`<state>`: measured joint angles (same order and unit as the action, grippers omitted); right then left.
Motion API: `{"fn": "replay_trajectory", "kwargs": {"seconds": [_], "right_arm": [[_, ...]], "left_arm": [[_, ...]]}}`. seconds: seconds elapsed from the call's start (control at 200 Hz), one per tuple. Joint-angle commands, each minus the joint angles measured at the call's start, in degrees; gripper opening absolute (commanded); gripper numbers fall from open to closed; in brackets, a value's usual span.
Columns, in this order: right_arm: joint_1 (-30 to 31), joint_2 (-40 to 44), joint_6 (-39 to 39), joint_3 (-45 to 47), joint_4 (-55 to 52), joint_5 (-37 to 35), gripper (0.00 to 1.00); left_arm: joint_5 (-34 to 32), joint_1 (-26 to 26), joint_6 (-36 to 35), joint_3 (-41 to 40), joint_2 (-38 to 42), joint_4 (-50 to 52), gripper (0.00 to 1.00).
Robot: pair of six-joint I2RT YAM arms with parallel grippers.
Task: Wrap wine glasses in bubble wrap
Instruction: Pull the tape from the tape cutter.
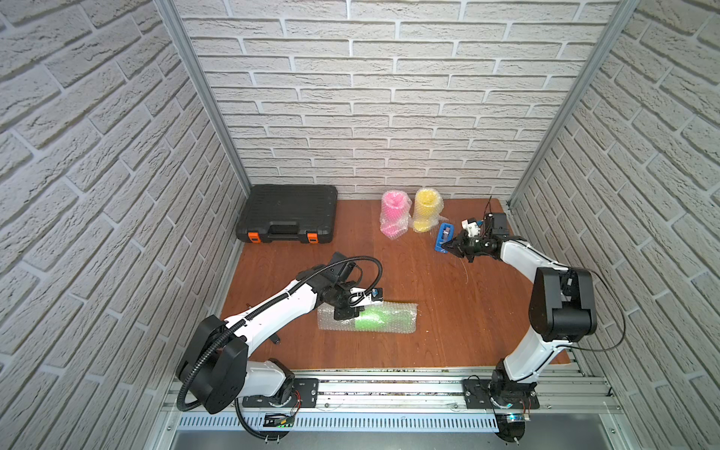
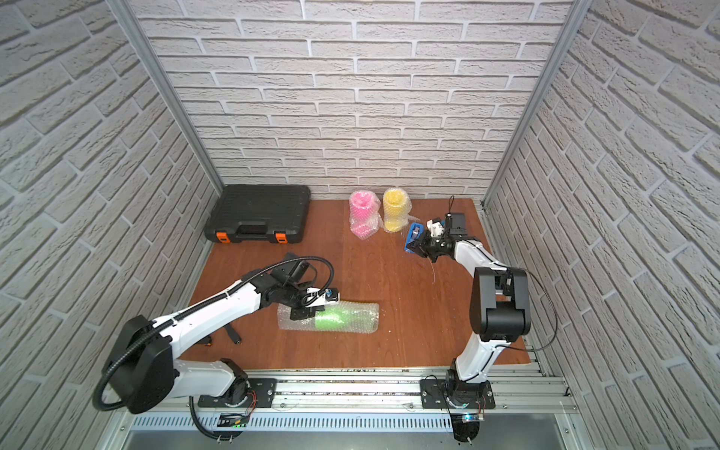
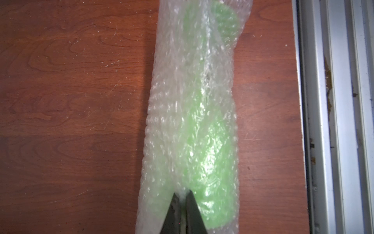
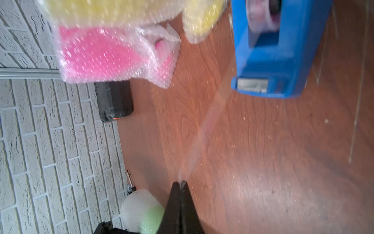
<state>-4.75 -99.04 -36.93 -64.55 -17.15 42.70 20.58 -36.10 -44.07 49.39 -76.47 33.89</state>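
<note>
At the back of the table (image 1: 409,280), close to the wall, the pink goblet (image 1: 393,216) and the yellow goblet (image 1: 426,212) stand upright side by side, each already wrapped, so two of the three look finished. The green goblet (image 3: 204,141) lies on its side near the front edge, rolled inside a tube of bubble wrap (image 3: 162,131) that overhangs it at both ends. The left gripper (image 3: 182,195) has its tips pressed together on a pinch of that film over the goblet's bowl, seemingly holding the roll shut. The right gripper (image 4: 180,183), well apart from it near the far right corner, is closed on the end of a clear strip of tape (image 4: 210,121) stretched taut from the blue tape dispenser (image 4: 273,60). My reading is that the last wrap is formed but not yet fastened: the tape has to be torn off, carried across and pressed over the seam, and the loose ends perhaps tucked. The surface is reddish wood-grain board, scuffed and flecked with pale scratches. A closed black tool case (image 1: 288,214) with orange latches sits at the back left. Whitish brick-patterned walls (image 1: 389,117) enclose three sides, and an aluminium rail (image 1: 389,385) along the front carries both arm bases.
</note>
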Motion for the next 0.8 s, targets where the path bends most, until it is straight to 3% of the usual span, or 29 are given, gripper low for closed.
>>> {"fn": "replay_trajectory", "kwargs": {"seconds": [0.0,0.48,0.705,0.795], "right_arm": [[1.59,3.46,-0.84,4.61,-0.42,0.06,0.03],[2.62,-4.24,1.05,11.41,5.04,-0.06,0.04],[3.77,2.82,-0.23,18.13,3.28,-1.01,0.21],[4.18,8.17,0.30,19.89,0.82,-1.37,0.24]], "left_arm": [[-2.11,-0.40,-0.91,-1.05,-0.70,3.54,0.08],[-2.23,-0.48,-0.84,-0.90,-1.42,3.79,0.08],[-2.00,-0.48,-0.75,-0.57,-1.93,3.74,0.08],[-2.21,-0.51,-0.75,-0.69,-1.83,3.82,0.08]]}}
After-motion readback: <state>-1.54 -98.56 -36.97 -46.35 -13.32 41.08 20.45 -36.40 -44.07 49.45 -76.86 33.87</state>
